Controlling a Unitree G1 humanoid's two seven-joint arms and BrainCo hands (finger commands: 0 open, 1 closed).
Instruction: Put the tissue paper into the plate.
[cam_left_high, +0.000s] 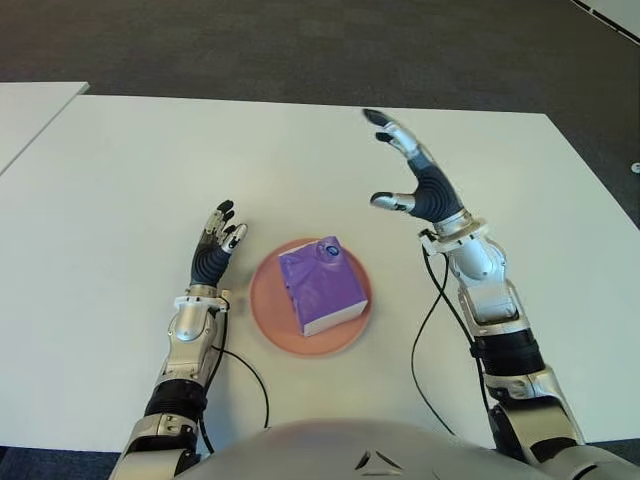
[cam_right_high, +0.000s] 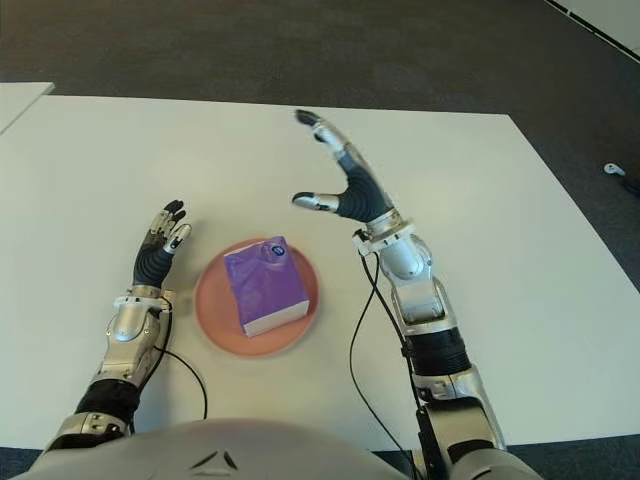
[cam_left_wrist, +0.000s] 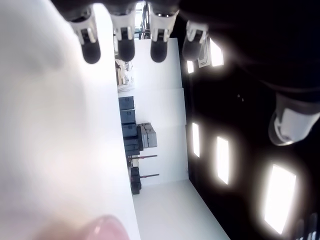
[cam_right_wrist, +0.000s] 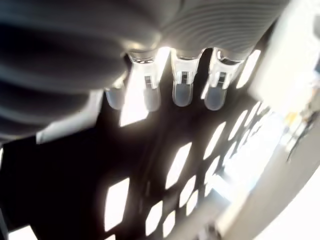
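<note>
The right hand (cam_left_high: 415, 180) is raised over the white desk (cam_left_high: 120, 180), fingers spread and empty, at two o'clock from the pink plate (cam_left_high: 268, 305). The purple tissue pack (cam_left_high: 320, 286) lies in the plate. The left hand (cam_left_high: 214, 245), fingers extended, shows at nine o'clock.

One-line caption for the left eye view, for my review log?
Purple tissue pack lies in the pink plate between the open left hand and raised open right hand.
</note>
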